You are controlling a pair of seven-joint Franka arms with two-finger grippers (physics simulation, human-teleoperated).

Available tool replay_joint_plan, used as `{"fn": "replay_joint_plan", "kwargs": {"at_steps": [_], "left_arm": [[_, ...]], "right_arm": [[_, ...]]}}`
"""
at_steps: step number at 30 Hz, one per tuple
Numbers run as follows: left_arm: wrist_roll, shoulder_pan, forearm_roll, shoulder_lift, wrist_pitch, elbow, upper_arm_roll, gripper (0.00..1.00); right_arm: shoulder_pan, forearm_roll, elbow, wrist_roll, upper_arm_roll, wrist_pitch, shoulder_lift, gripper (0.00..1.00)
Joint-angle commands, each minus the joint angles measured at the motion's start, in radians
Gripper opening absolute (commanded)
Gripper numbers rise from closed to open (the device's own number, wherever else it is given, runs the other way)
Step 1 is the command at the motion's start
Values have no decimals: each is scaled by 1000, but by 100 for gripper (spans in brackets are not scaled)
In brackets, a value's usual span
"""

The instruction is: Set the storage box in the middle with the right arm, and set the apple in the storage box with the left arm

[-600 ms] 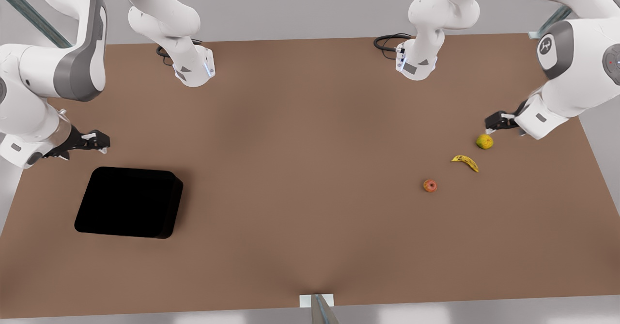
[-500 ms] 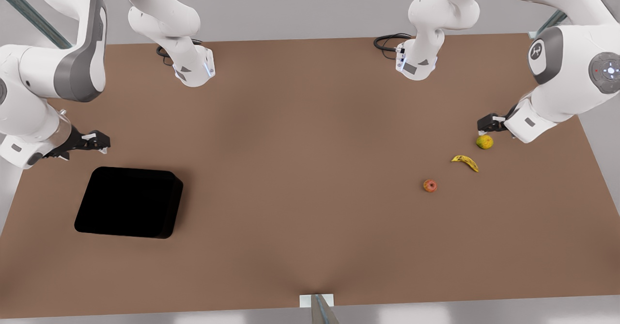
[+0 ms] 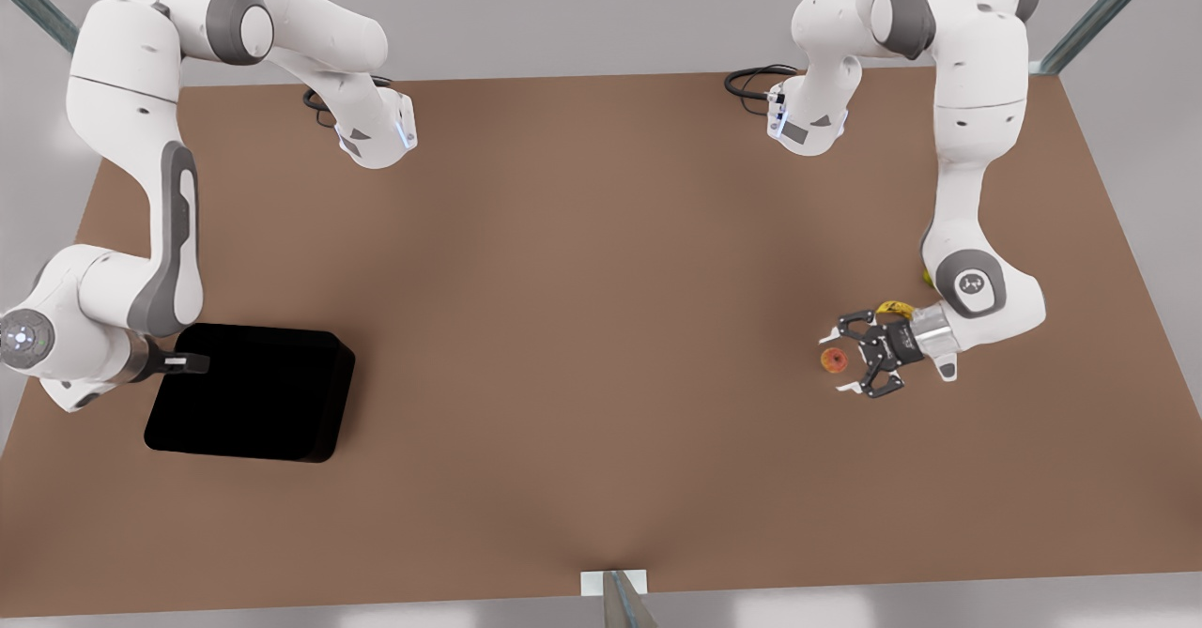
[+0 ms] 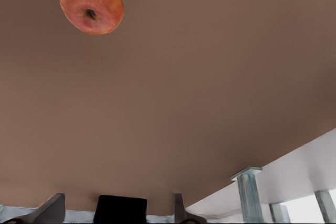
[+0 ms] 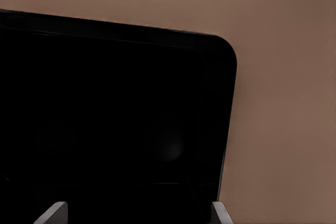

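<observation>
So the left gripper is spread wide open right by the apple, not touching it. A banana peeks out just behind its wrist. The right gripper sits over the storage box's edge, fingers apart in its wrist view.
</observation>
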Motion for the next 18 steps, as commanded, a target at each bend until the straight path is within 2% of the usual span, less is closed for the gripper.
{"fn": "replay_joint_plan", "kwargs": {"at_steps": [1,4,9,16,18], "left_arm": [[2,0,-130,0,-6,-2,6,100],[88,25,-121,6,-24,-45,10,100],[176,37,-119,10,-51,-76,0,100],[245,34,-119,95,-43,-77,1,100],[303,37,-125,126,-43,-80,3,100]], "right_arm": [[0,8,0,0,-6,9,4,100],[1,71,15,-12,-63,45,69,100],[-2,122,21,-14,-76,92,129,100],[-2,194,61,-38,-164,98,198,100],[-2,194,75,-38,-164,112,224,100]]}}
